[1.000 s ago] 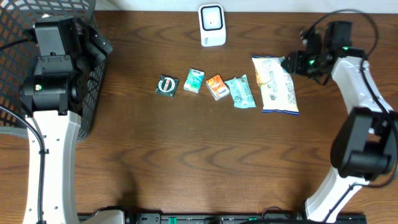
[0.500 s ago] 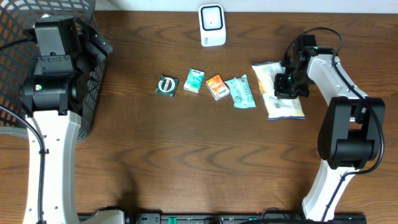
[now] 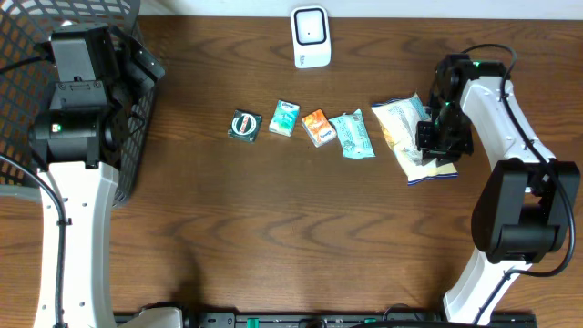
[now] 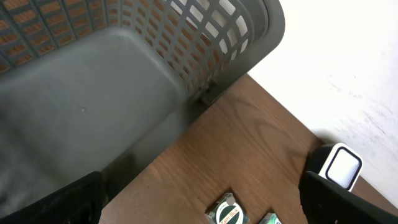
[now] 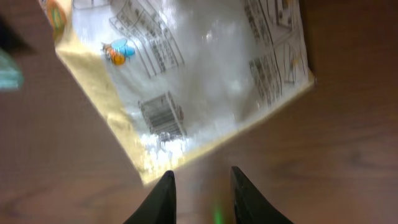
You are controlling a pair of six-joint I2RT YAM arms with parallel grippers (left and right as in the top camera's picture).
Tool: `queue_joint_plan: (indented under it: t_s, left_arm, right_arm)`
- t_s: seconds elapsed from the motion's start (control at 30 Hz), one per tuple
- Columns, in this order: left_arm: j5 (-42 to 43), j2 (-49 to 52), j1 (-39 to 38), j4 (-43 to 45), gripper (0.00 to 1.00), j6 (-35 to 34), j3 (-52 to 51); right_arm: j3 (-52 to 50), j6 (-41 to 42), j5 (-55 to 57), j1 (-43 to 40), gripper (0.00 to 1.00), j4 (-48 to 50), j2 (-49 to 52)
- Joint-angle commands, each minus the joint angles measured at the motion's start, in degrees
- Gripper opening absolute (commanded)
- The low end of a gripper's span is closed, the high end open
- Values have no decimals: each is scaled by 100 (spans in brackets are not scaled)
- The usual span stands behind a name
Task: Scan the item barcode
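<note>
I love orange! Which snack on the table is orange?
The small orange packet, middle of the row, between the teal box and the teal wrapper.

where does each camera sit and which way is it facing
Overhead: above the brown wooden table, looking straight down; left arm and right arm show.
Left wrist: beside the grey mesh basket, facing down toward the white scanner; spread fingers show.
Right wrist: over the shiny printed snack bag, facing down; fingertips show.
Shared: overhead and left wrist both see basket, scanner.
</note>
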Motion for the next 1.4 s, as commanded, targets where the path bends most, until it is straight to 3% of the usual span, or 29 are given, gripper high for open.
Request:
queue_joint_plan:
  t_s: [0.0,0.1,0.13,0.17,0.23,0.4,0.63,0.73,0.97,1.37]
  left_arm:
    - [-13,-31,24,-20,98,-70,11]
    - [-13,-31,24,-20,98,-70,11]
    - [-13,-31,24,-20,98,-70,11]
    - [-13,-31,24,-20,98,-70,11]
    - [-13,-31,24,-20,98,-70,11]
    - [-13,-31,24,-20,98,-70,11]
    - [-13,-31,24,-20,98,-70,11]
    - [-13,-31,24,-20,98,-70,11]
    - [-13,-31,24,-20,98,-70,11]
    - [-13,-31,24,-20,98,-70,11]
  right_arm:
    - [-424,44,101,42,22,358,-46]
    - [-979,42,-79,48,16,1150,-46]
    - [-1115,42,-186,48,11,1357,-46]
    - [-1357,42,-479,46,1,1744,-46]
    - [-1515,20,-944,52,1,1926,-46]
    - [-1263,-68,-1169,57,1,1370,-103]
    - [127,-415,-1003,59,1,321,-160]
    - [597,-409,-693,57,1,914,-164]
    - [352,-404,-621,63,1,2190,-83]
    - [-1488,341,-1694,356,1,4835,118]
